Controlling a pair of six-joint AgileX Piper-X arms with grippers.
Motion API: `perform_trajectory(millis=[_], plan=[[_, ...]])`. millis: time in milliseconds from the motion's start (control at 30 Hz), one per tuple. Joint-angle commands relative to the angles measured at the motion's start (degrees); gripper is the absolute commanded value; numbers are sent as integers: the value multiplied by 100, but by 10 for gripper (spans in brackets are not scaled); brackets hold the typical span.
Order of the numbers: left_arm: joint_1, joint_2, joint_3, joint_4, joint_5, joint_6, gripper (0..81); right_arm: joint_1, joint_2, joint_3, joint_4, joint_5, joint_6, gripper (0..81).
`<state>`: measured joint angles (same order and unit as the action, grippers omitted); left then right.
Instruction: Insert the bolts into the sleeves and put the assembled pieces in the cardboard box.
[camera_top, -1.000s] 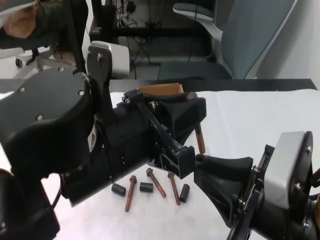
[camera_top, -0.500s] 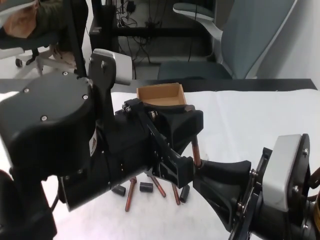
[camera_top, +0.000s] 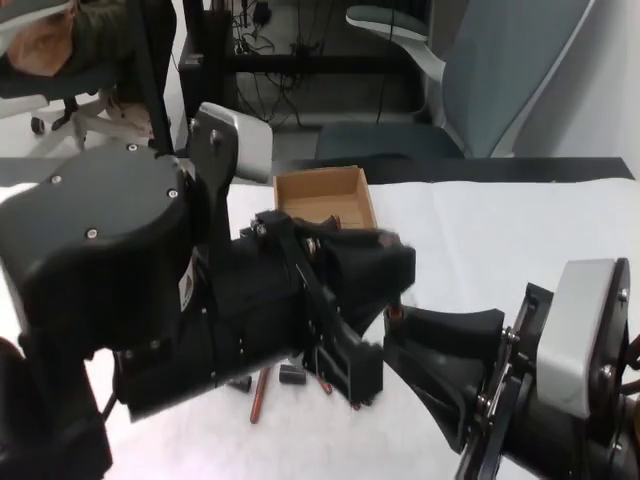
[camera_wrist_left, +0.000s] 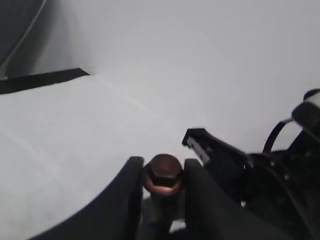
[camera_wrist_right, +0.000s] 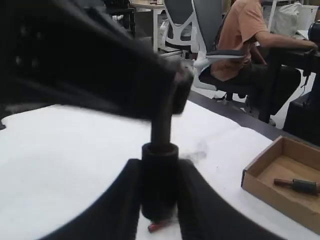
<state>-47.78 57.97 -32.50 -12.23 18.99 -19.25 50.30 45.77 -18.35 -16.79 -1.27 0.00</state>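
High view: the left fingers (camera_top: 372, 262) sit near the middle of the counter (camera_top: 520, 240), and the right fingers (camera_top: 452, 328) are just beside them at about 4 o'clock. A short length of copper-coloured bolt (camera_top: 394, 312) shows in the narrow gap between the two sets of fingers. The cardboard box (camera_top: 322, 185) stands open on the counter at 12 o'clock from the left fingers, near the far edge. At about 7 o'clock from them, partly under the left arm, loose bolts (camera_top: 260, 392) and loose sleeves (camera_top: 292, 375) lie on the white cover.

Left wrist view: the left fingers (camera_wrist_left: 126, 192) are clenched on the bolt (camera_wrist_left: 162, 174) just under its hexagonal head, one finger on each side and touching it. The head faces the camera. Beyond it lies the white counter (camera_wrist_left: 75, 115), with the right arm's black parts close by.

Right wrist view: the right fingers (camera_wrist_right: 131, 200) are clamped on a dark sleeve (camera_wrist_right: 159, 172), which stands upright between them. The bolt's shank (camera_wrist_right: 161, 120) enters the sleeve's open end, and a loose reddish bolt (camera_wrist_right: 156, 226) shows on the counter behind the sleeve's other end. The blurred left fingers (camera_wrist_right: 100, 75) hold the shank just under the bolt's head. The cardboard box (camera_wrist_right: 260, 187) rests on the counter (camera_wrist_right: 60, 150), well apart from the sleeve, and an assembled piece (camera_wrist_right: 300, 185) lies on its floor.
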Motion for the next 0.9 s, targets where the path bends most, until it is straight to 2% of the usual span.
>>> perform_trajectory(millis=[0, 100, 200, 300, 400, 500, 567, 700, 867], plan=[[-20, -88, -37, 519, 363, -3, 269, -123, 42, -231, -192, 127, -174, 6], [-10, -88, -50, 570, 363, 79, 700, -364, 212, -344, -42, 95, -174, 6], [73, -101, -179, 637, 321, 354, 700, -725, 522, -570, 384, 55, -233, 6], [430, -226, -399, 1371, 345, 1083, 700, -1159, 912, -925, 584, -258, -480, 6], [937, -383, -763, 2679, 271, 2759, 700, -1517, 1401, -1355, 635, -291, -482, 6], [1485, -306, -1070, 3995, -489, 4890, 700, -1826, 1991, -2000, 1223, -420, -482, 6], [1869, -103, -1105, 4462, -807, 5874, 664, -2005, 2488, -2569, 1764, -631, -482, 6], [2413, 613, -1103, 4950, -570, 6817, 664, -2150, 3756, -3739, 2646, -765, -562, 6], [2522, 1626, -1116, 4903, -1020, 7722, 664, -2215, 5072, -5172, 3054, -671, -724, 6]])
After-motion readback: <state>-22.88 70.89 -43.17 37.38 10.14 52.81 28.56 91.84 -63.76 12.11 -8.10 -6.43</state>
